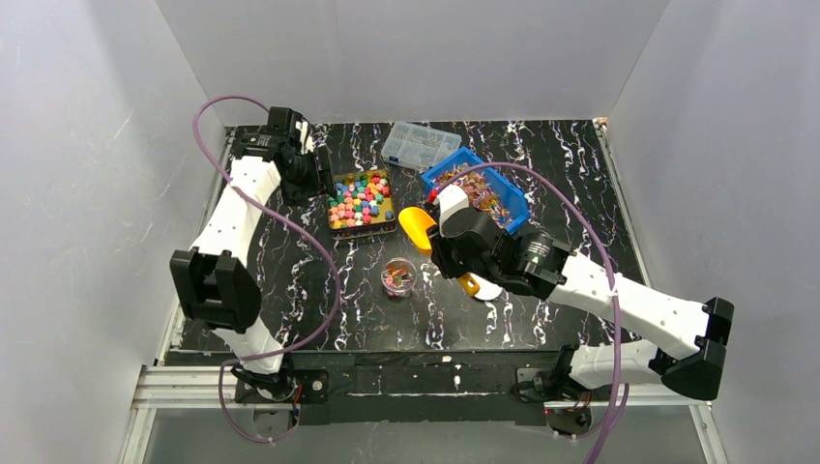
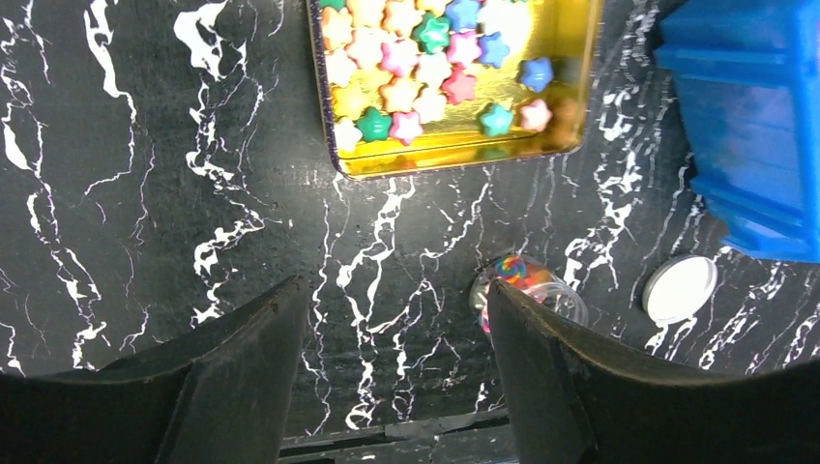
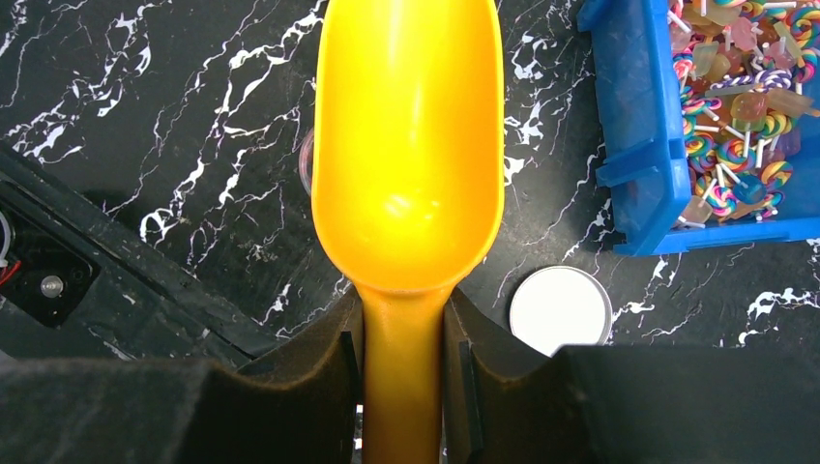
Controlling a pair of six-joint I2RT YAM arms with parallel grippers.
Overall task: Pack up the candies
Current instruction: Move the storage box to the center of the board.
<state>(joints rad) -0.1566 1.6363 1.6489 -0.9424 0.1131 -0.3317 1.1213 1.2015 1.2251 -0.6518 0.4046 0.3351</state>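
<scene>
The right gripper point(image 3: 402, 333) is clamped on the handle of a yellow scoop point(image 3: 406, 164), whose bowl hangs just beside a small clear jar point(image 1: 398, 277), at its 1 o'clock in the top view. The candies point(image 1: 360, 201) sit in three places: star-shaped pieces in a gold tin point(image 2: 454, 159) at the jar's 11 o'clock, swirled lollipops in a blue bin point(image 3: 633, 145) at its 1 o'clock, and a few in the jar itself. The left gripper point(image 2: 396, 304) hovers at the tin's 9 o'clock, jaws apart and gripping nothing. A white lid point(image 3: 560, 309) lies at the jar's 3 o'clock.
</scene>
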